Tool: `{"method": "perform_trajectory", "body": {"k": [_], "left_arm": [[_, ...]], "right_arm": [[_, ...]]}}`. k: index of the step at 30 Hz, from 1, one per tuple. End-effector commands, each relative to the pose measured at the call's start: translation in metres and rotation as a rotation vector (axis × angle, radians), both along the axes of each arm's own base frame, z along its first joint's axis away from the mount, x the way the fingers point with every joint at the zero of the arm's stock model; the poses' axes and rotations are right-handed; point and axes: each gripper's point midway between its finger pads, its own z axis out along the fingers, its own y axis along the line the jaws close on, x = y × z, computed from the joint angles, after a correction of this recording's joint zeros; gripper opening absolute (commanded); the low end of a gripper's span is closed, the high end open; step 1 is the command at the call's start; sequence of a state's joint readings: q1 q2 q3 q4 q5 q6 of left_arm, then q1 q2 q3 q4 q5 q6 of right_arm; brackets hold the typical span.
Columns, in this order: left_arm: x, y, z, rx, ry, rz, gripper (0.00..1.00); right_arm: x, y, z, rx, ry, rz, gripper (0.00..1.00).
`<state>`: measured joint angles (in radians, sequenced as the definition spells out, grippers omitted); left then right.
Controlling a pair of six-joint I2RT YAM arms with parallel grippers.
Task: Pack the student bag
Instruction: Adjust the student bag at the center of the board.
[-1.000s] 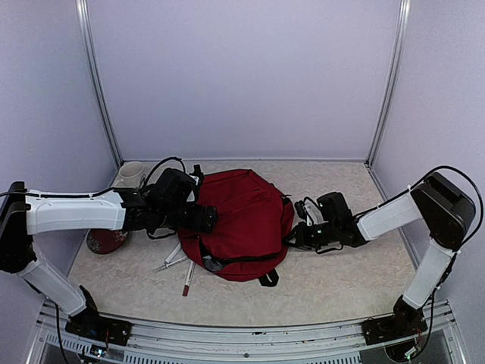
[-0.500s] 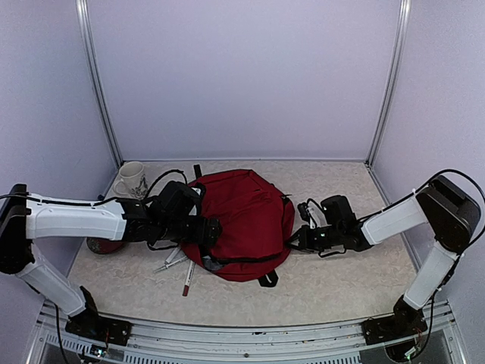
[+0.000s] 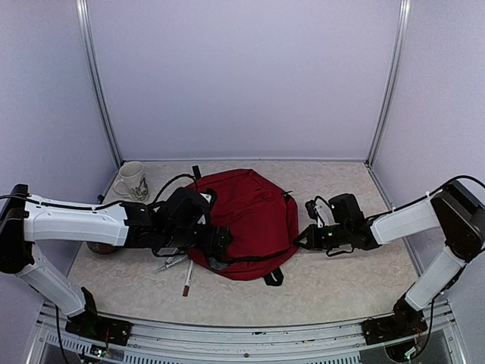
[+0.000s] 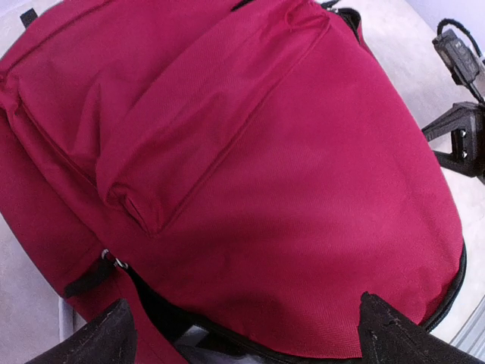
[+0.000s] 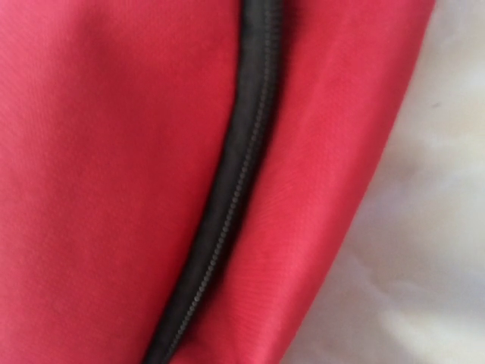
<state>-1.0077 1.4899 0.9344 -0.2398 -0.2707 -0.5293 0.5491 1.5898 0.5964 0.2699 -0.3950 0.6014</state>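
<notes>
Pale speckled table (image 3: pixel 341 288) holds the bag (image 3: pixel 254 216), lying flat in the middle between both arms. The left gripper (image 3: pixel 220 241) has its jaws wide apart over the zipper opening at the near left edge; the right gripper (image 3: pixel 303 239) is pressed together at the right edge, though whether it pinches cloth I cannot tell. I think the left one should catch only the upper lip and lift gently, clear of the pens (image 3: pixel 176 264) beside.

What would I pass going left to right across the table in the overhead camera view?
A white patterned ceramic mug → loose pens on the tabletop → large dark-red fabric backpack → the right arm's black fingers, at the backpack's right edge.
</notes>
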Motion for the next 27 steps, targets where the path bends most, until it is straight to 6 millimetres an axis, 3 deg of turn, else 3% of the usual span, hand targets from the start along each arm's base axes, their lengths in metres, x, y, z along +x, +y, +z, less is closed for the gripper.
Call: {"method": "perform_trajectory", "body": {"k": [1, 4, 9, 17, 21, 22, 24, 27], "left_arm": [[0.022, 0.003, 0.021, 0.012, -0.039, 0.022, 0.99], [0.039, 0.012, 0.027, -0.002, -0.042, 0.038, 0.99], [0.065, 0.03, 0.017, 0.006, -0.025, 0.068, 0.99], [0.107, 0.031, 0.002, 0.029, 0.001, 0.049, 0.99], [0.128, 0.047, -0.008, 0.024, 0.032, 0.088, 0.99], [0.13, 0.05, -0.009, 0.014, 0.041, 0.096, 0.99], [0.132, 0.056, -0.016, -0.004, 0.057, 0.102, 0.99], [0.131, 0.062, -0.029, -0.017, 0.077, 0.104, 0.99]], "right_arm": [[0.005, -0.024, 0.005, -0.056, -0.012, -0.033, 0.0], [0.014, -0.037, 0.008, -0.068, -0.024, -0.055, 0.0], [0.049, -0.072, 0.01, -0.043, -0.007, -0.136, 0.0], [0.16, -0.125, 0.022, -0.11, -0.011, -0.254, 0.0], [0.199, -0.149, 0.038, -0.198, -0.032, -0.299, 0.0], [0.206, -0.152, 0.047, -0.22, -0.05, -0.305, 0.02], [0.215, -0.157, 0.069, -0.257, -0.091, -0.328, 0.19], [0.209, -0.157, 0.103, -0.297, -0.168, -0.364, 0.34]]}}
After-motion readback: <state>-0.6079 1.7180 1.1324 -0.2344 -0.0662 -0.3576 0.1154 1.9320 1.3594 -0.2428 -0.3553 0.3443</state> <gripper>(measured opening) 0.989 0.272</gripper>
